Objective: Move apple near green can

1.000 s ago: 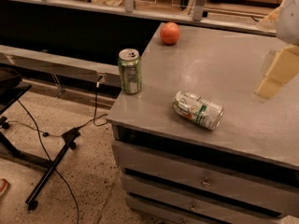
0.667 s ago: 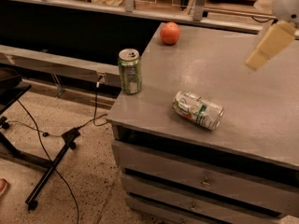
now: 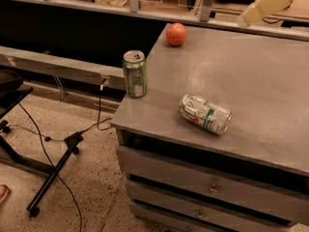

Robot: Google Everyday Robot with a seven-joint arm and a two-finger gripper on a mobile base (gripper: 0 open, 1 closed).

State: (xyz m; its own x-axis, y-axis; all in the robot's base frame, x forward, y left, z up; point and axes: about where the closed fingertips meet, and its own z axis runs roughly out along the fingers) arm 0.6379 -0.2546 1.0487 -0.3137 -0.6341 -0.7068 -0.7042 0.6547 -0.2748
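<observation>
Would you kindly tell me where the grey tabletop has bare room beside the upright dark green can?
Bare grey tabletop lies between the upright dark green drinks can and the round orange-red apple, and right of both. Tighter toward the tipped white-silver can. The gripper hangs top right.

apple: orange-red
green can: dark green, pale markings
lying can: white-silver, green band
table: grey
gripper: cream, top right

My gripper hangs raised at the upper right of the view, a pale cream piece slanting down and to the left. Perhaps only one side of my claw shows; the rest of me runs off past the top edge.
</observation>
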